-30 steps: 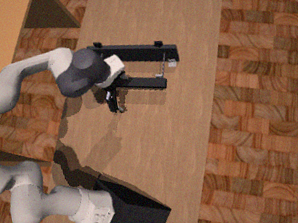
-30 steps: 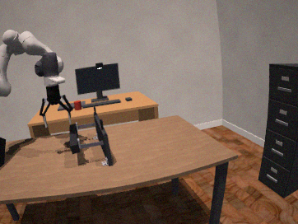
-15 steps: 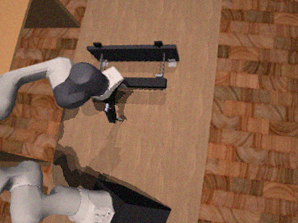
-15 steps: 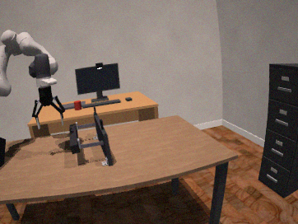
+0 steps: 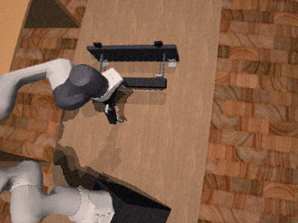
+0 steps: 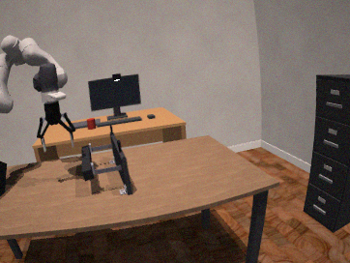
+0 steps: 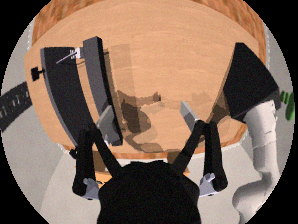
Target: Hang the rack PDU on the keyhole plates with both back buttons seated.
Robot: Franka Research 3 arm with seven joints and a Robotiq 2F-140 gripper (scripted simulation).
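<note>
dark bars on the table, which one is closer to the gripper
The shorter dark bar, on the arm's side of the assembly. The longer bar lies beyond it, farther from the open gripper.

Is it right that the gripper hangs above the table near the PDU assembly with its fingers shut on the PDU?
Not quite. The gripper does hang above the table near the PDU assembly, but its fingers are spread wide open and hold nothing. The exterior view shows this; the wrist view agrees.
</note>
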